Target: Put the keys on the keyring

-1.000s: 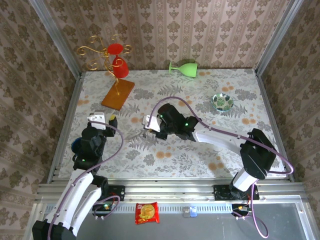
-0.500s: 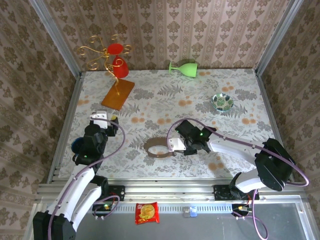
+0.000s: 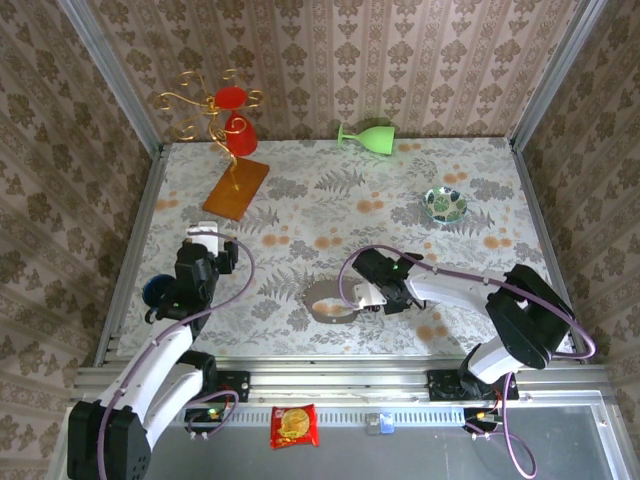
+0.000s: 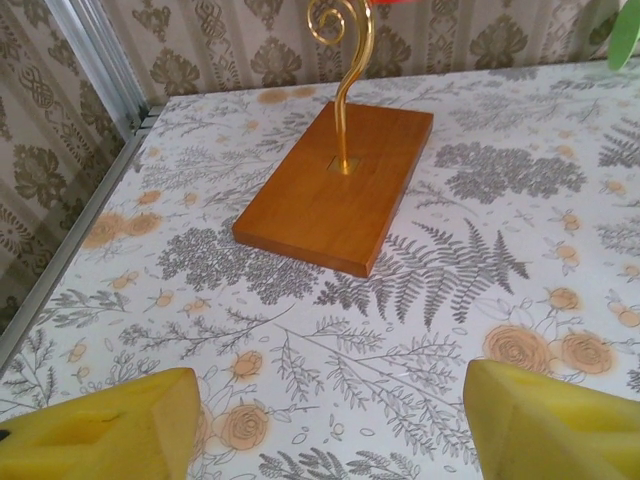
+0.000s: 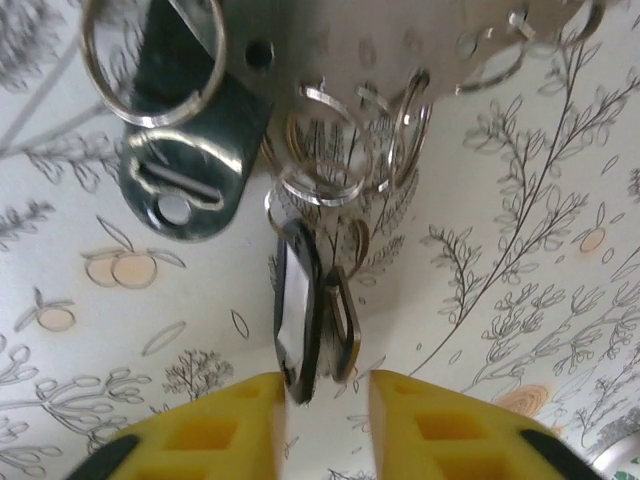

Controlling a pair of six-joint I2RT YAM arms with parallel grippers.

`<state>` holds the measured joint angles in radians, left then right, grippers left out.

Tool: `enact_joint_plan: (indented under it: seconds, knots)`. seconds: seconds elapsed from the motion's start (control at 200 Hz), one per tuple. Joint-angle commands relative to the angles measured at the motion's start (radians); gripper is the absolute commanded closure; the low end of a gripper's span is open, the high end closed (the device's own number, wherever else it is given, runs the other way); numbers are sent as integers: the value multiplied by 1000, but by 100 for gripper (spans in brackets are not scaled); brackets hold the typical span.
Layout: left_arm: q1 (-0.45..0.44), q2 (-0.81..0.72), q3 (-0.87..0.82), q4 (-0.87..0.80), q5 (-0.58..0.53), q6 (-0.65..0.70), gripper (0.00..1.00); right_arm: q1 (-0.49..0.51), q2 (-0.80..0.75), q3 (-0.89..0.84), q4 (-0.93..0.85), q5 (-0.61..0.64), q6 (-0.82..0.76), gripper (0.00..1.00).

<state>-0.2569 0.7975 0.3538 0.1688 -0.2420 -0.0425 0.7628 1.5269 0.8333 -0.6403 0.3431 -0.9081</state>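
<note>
The keyring (image 3: pixel 316 308), a large brownish-grey hoop, lies flat on the floral table near the front edge. My right gripper (image 3: pixel 355 297) sits at its right rim. In the right wrist view the keyring's grey metal plate (image 5: pixel 350 45) carries several small wire rings. From them hang a black-headed key (image 5: pixel 190 160) and a black-rimmed piece (image 5: pixel 298 310), whose lower end reaches between my yellow fingers (image 5: pixel 210 435). My right gripper (image 5: pixel 325 415) is open, with a gap on its right side. My left gripper (image 3: pixel 218 250) is wide open over bare table (image 4: pixel 335 430).
A gold wire stand with one red wine glass rises from a wooden base (image 3: pixel 236 187) (image 4: pixel 335 185) at the back left. A green glass (image 3: pixel 368 135) lies on its side at the back. A small patterned dish (image 3: pixel 444 204) sits at the right. Metal rails border the table.
My right gripper carried the keyring from mid-table toward the front edge, set it down and opened its jaws. The left gripper shifted slightly forward.
</note>
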Motion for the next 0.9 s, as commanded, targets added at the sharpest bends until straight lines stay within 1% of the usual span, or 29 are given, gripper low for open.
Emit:
enact_joint_plan:
  seconds: [0.0, 0.075, 0.09, 0.1, 0.15, 0.16, 0.19, 0.25, 0.305, 0.335, 0.4, 0.465, 0.57, 0.635, 0.695, 0.73, 0.755, 0.815, 0.87, 0.895]
  knots:
    - [17, 14, 29, 28, -45, 32, 24, -30, -18, 24, -69, 43, 14, 64]
    - [29, 30, 39, 32, -44, 49, 16, -74, -81, 36, -84, -2, 45, 58]
    - [31, 33, 40, 33, -43, 52, 10, -85, -99, 39, -85, -17, 55, 57]
    - [33, 37, 42, 35, -43, 56, 8, -94, -111, 41, -87, -28, 62, 56]
    - [44, 53, 42, 45, -38, 66, 3, -146, -185, 51, -70, -101, 112, 53]
    - [46, 56, 43, 48, -36, 68, 1, -157, -198, 52, -62, -116, 126, 52]
    - [54, 70, 40, 58, -26, 74, 0, -193, -238, 55, -33, -168, 171, 48]
    - [72, 98, 34, 82, -22, 84, 0, -278, -320, 26, 92, -286, 304, 41]
    - [86, 125, 26, 115, -19, 95, 0, -372, -390, -41, 276, -372, 433, 36]
    - [101, 138, 19, 136, -4, 95, 0, -420, -418, -89, 380, -382, 515, 33]
    - [117, 172, 8, 181, 20, 104, 0, -522, -445, -186, 590, -358, 662, 32]
    - [120, 212, -3, 232, 19, 126, 0, -611, -424, -262, 768, -320, 775, 32]
    - [122, 289, -10, 306, 31, 164, 0, -705, -325, -353, 1036, -319, 863, 33]
    - [128, 342, -15, 350, 45, 153, 0, -717, -239, -406, 1232, -337, 871, 34]
    - [131, 393, -33, 428, 49, 139, 0, -716, -155, -433, 1392, -360, 874, 33]
    - [135, 423, -46, 485, 49, 143, 0, -718, -94, -428, 1414, -365, 871, 33]
    - [135, 433, -41, 491, 46, 145, 0, -722, -67, -431, 1447, -360, 879, 33]
    - [145, 456, -43, 535, 66, 147, 0, -752, -26, -469, 1543, -390, 903, 33]
    - [158, 480, -46, 584, 80, 147, 0, -756, 8, -505, 1654, -401, 908, 33]
    - [167, 488, -42, 587, 100, 146, 0, -758, 4, -511, 1661, -403, 908, 33]
